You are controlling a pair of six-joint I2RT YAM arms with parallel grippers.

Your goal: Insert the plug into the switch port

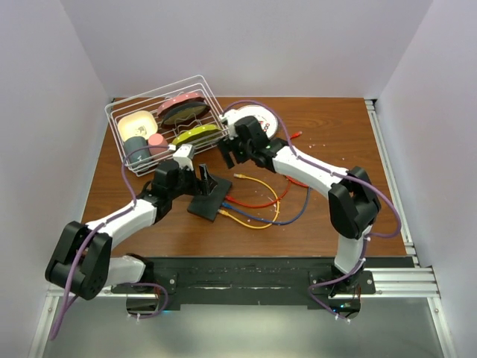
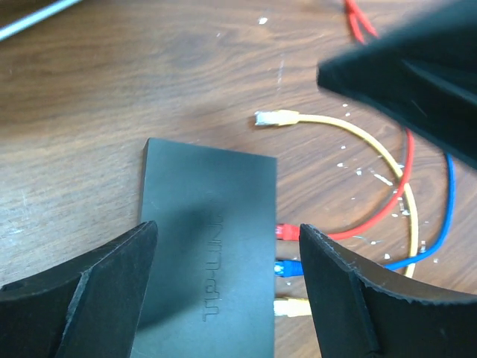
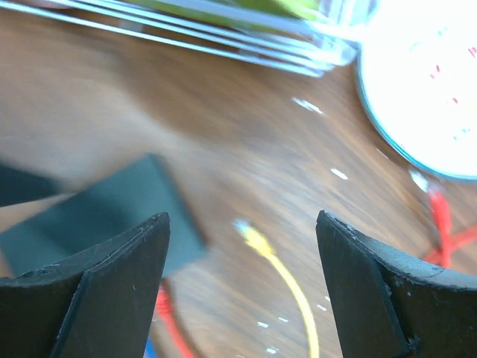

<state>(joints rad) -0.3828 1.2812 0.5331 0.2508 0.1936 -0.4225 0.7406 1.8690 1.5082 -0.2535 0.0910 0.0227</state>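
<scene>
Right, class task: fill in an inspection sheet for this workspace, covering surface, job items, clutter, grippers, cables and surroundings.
Surface: brown wooden table, white flecks.
Job's things: flat matte-black rectangular switch resting on the table; loose yellow plug beside it, unplugged.
Clutter: white wire dish rack holding crockery; round patterned white plate.
Grippers: left gripper open over the switch; right gripper open, empty, above the loose yellow plug.
Cables: red plug, blue plug and seated yellow plug in the switch's sockets.
Surroundings: plain pale walls.
</scene>
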